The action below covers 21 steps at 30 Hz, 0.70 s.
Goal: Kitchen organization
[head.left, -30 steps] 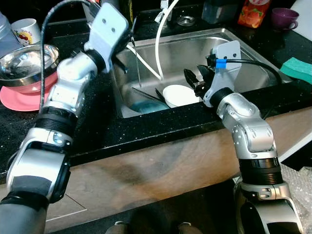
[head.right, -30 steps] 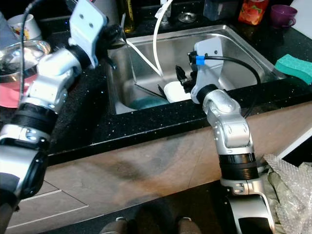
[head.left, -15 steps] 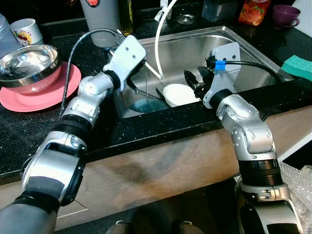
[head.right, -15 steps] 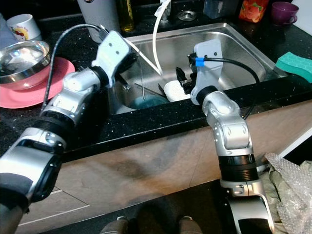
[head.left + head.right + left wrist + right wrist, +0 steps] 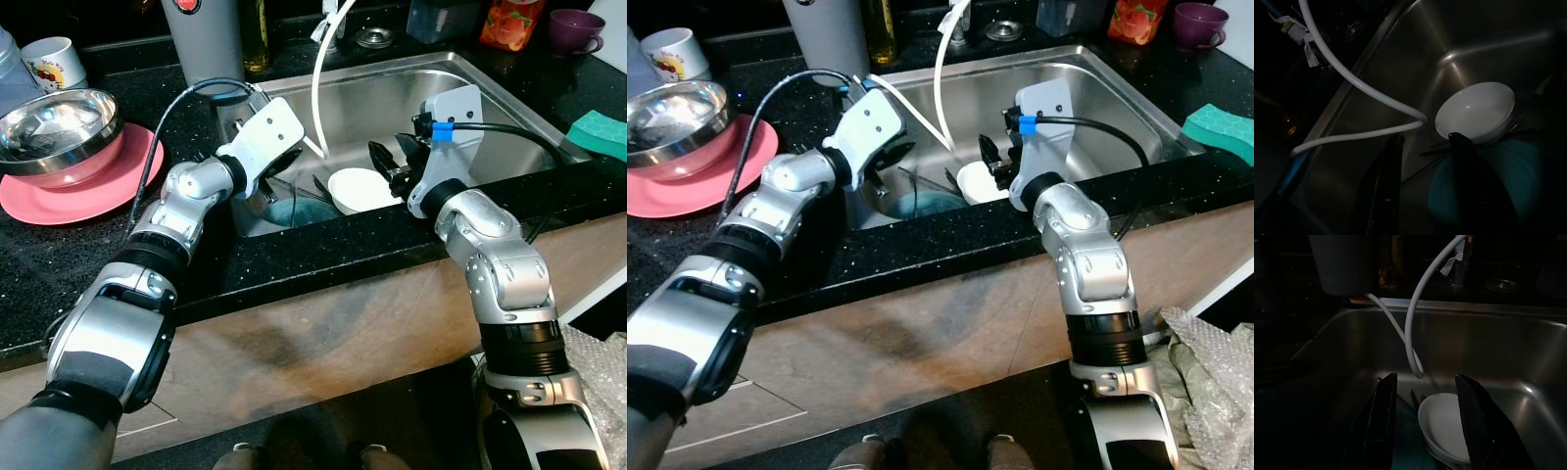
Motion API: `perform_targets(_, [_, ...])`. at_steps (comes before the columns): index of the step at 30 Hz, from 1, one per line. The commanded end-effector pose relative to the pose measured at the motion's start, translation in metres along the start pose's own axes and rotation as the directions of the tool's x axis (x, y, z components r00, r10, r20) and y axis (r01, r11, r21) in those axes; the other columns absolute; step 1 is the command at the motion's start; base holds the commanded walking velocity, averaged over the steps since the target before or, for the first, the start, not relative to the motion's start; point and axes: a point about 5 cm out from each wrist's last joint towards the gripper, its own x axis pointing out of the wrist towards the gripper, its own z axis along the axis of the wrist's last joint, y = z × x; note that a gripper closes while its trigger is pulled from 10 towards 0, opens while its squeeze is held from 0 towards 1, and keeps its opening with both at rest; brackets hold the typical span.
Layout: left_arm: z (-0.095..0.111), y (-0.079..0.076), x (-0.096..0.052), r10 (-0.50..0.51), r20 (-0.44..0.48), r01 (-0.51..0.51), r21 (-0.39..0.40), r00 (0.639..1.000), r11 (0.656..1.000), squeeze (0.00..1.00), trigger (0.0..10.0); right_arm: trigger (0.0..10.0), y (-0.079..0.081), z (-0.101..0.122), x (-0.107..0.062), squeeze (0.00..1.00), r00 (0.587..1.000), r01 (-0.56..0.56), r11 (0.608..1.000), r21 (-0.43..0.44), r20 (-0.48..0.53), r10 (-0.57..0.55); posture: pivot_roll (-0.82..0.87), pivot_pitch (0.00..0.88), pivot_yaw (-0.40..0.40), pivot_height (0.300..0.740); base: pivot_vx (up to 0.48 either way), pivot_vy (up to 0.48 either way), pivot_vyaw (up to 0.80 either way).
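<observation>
Left wrist view: left gripper (image 5: 1425,147) open over white bowl (image 5: 1476,110), teal plate (image 5: 1508,181); white hose (image 5: 1371,98) crosses steel sink (image 5: 509,127). Right gripper (image 5: 1425,382) open alongside.

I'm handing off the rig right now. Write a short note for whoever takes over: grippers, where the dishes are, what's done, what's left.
Left gripper: open, empty, over the sink at its left end, above the teal plate.
Right gripper: open, empty, over the sink's front edge, aimed at the white bowl.
In the sink: white bowl, teal plate and some dark utensils beside it; a white hose loops in from the tap.
On the counter, robot's left: metal bowl on a pink plate, a mug behind.
Done: a utensil put in the sink.
Left: metal bowl and pink dishes on the counter.
</observation>
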Motion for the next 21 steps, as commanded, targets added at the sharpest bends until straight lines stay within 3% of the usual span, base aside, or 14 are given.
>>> perform_targets(1, [0.008, 0.011, 0.0, 0.018, 0.005, -0.018, -0.007, 1.0, 1.0, 0.0, 10.0, 10.0, 0.001, -0.001, 0.0, 0.0, 1.0, -0.008, 1.0, 0.001, -0.01, 0.008, 0.04, 0.151, 0.048, 0.74, 0.0, 0.0, 0.0])
perform_targets(5, [0.015, 0.032, -0.007, 0.093, 0.008, -0.093, -0.059, 0.996, 0.994, 0.0, 10.0, 10.0, 0.001, 0.0, 0.0, 0.0, 1.0, -0.008, 1.0, 0.001, -0.009, 0.008, 0.04, 0.148, 0.048, 0.74, 0.0, 0.0, 0.0])
perform_targets(9, [0.027, 0.09, -0.036, 0.304, -0.036, -0.306, -0.132, 0.952, 0.943, 0.0, 10.0, 10.0, 0.0, 0.001, 0.0, 0.0, 1.0, -0.006, 1.0, 0.001, -0.006, 0.006, 0.04, 0.144, 0.033, 0.74, 0.0, 0.0, 0.0])
perform_targets(10, [0.026, 0.107, -0.048, 0.363, -0.082, -0.371, -0.133, 0.928, 0.919, 0.0, 10.0, 10.0, 0.001, 0.001, 0.001, 0.0, 1.0, -0.011, 1.0, 0.001, -0.006, 0.011, 0.04, 0.141, 0.03, 0.74, 0.0, 0.0, 0.0])
perform_targets(12, [0.026, 0.107, -0.048, 0.363, -0.082, -0.371, -0.133, 0.928, 0.919, 0.0, 10.0, 10.0, 0.001, 0.001, 0.001, 0.0, 1.0, -0.011, 1.0, 0.001, -0.006, 0.011, 0.04, 0.141, 0.03, 0.74, 0.0, 0.0, 0.0])
perform_targets(13, [0.024, 0.121, -0.061, 0.411, -0.141, -0.428, -0.125, 0.901, 0.895, 1.0, 10.0, 10.0, 0.002, 0.001, 0.001, 0.0, 1.0, -0.016, 1.0, 0.001, -0.005, 0.016, 0.04, 0.141, 0.03, 0.74, 0.0, 0.0, 0.0])
perform_targets(14, [0.018, 0.134, -0.076, 0.439, -0.205, -0.467, -0.12, 0.875, 0.876, 1.0, 10.0, 10.0, 0.003, 0.001, 0.002, 0.0, 1.0, -0.022, 1.0, 0.002, -0.005, 0.022, 0.05, 0.137, 0.023, 0.74, 0.0, 0.0, 0.0])
perform_targets(15, [0.018, 0.134, -0.076, 0.439, -0.205, -0.467, -0.12, 0.875, 0.876, 1.0, 10.0, 10.0, 0.003, 0.001, 0.002, 0.0, 1.0, -0.022, 1.0, 0.002, -0.005, 0.022, 0.05, 0.137, 0.023, 0.74, 0.0, 0.0, 0.0])
perform_targets(16, [0.005, 0.154, -0.108, 0.494, -0.322, -0.545, -0.09, 0.808, 0.833, 1.0, 10.0, 10.0, 0.007, 0.002, 0.005, 0.0, 0.999, -0.034, 0.999, 0.006, -0.001, 0.034, 0.05, 0.137, 0.019, 0.74, 0.0, 0.0, 0.0])
perform_targets(17, [0.002, 0.16, -0.119, 0.513, -0.352, -0.571, -0.077, 0.783, 0.818, 1.0, 10.0, 10.0, 0.008, 0.002, 0.006, 0.0, 0.999, -0.038, 0.999, 0.007, 0.001, 0.038, 0.05, 0.137, 0.019, 0.74, 0.0, 0.0, 0.0])
perform_targets(18, [0.002, 0.16, -0.119, 0.513, -0.352, -0.571, -0.077, 0.783, 0.818, 1.0, 10.0, 10.0, 0.008, 0.002, 0.006, 0.0, 0.999, -0.038, 0.999, 0.007, 0.001, 0.038, 0.05, 0.137, 0.019, 0.74, 0.0, 0.0, 0.0])
perform_targets(20, [-0.008, 0.171, -0.146, 0.558, -0.426, -0.636, -0.057, 0.712, 0.769, 1.0, 10.0, 10.0, 0.011, 0.002, 0.007, 0.0, 0.999, -0.05, 0.999, 0.011, 0.002, 0.05, 0.05, 0.137, 0.019, 0.74, 0.0, 0.0, 0.0])
perform_targets(21, [-0.008, 0.171, -0.146, 0.558, -0.426, -0.636, -0.057, 0.712, 0.769, 1.0, 10.0, 10.0, 0.011, 0.002, 0.007, 0.0, 0.999, -0.05, 0.999, 0.011, 0.002, 0.05, 0.05, 0.137, 0.019, 0.74, 0.0, 0.0, 0.0])
